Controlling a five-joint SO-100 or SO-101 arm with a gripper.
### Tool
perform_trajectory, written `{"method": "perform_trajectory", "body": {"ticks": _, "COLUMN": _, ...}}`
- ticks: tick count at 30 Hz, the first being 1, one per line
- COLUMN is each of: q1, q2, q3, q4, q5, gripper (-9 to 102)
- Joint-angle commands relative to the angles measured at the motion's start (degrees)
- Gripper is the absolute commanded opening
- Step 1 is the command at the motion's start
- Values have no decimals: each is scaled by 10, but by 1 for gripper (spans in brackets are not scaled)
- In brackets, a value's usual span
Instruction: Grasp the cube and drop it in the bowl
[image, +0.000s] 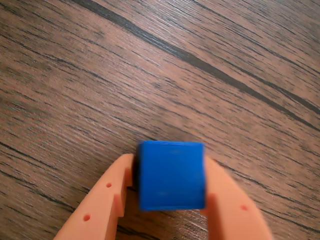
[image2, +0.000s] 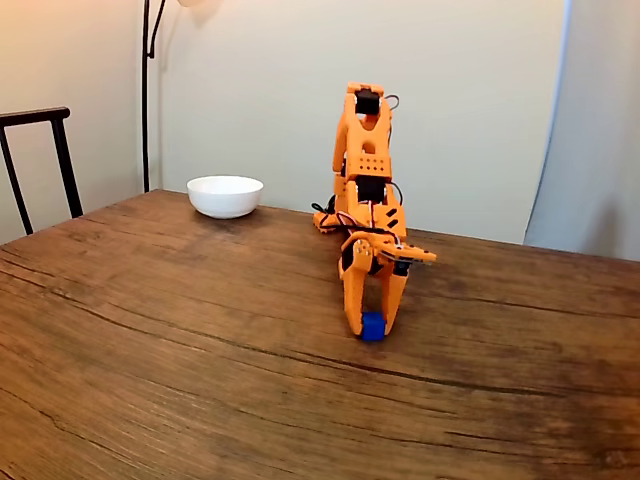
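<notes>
Orange gripper (image2: 372, 328) clamps the blue cube (image2: 373, 326) between its 2 fingers at the wooden table (image2: 150, 330) surface, mid-table. The white bowl (image2: 225, 195) sits well apart near the far edge, open tabletop between.

Cube (image2: 373, 326) down on the table (image2: 180, 340), right of centre in the fixed view, wedged between the gripper (image2: 370, 328) fingers, one touching either side in the wrist view (image: 171, 175). Bowl (image2: 225, 196) far back on the left, well apart from the cube, with a chair (image2: 40, 160) beyond the left edge.
</notes>
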Motion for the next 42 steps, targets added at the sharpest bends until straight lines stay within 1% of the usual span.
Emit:
{"method": "perform_trajectory", "body": {"ticks": 1, "q1": 2, "q2": 3, "q3": -13, "q4": 2, "q5": 1, "gripper": 11}}
{"method": "perform_trajectory", "body": {"ticks": 12, "q1": 2, "q2": 5, "q3": -14, "q4": 2, "q5": 1, "gripper": 11}}
{"method": "perform_trajectory", "body": {"ticks": 17, "q1": 1, "q2": 13, "q3": -23, "q4": 2, "q5": 1, "gripper": 5}}
{"method": "perform_trajectory", "body": {"ticks": 20, "q1": -4, "q2": 16, "q3": -24, "q4": 2, "q5": -1, "gripper": 4}}
{"method": "perform_trajectory", "body": {"ticks": 26, "q1": -8, "q2": 76, "q3": -11, "q4": 8, "q5": -15, "gripper": 4}}
{"method": "perform_trajectory", "body": {"ticks": 29, "q1": -5, "q2": 124, "q3": -16, "q4": 62, "q5": -10, "gripper": 4}}
{"method": "perform_trajectory", "body": {"ticks": 37, "q1": -1, "q2": 296, "q3": -20, "q4": 279, "q5": 29, "gripper": 4}}
{"method": "perform_trajectory", "body": {"ticks": 42, "q1": 14, "q2": 412, "q3": -19, "q4": 398, "q5": 47, "gripper": 4}}
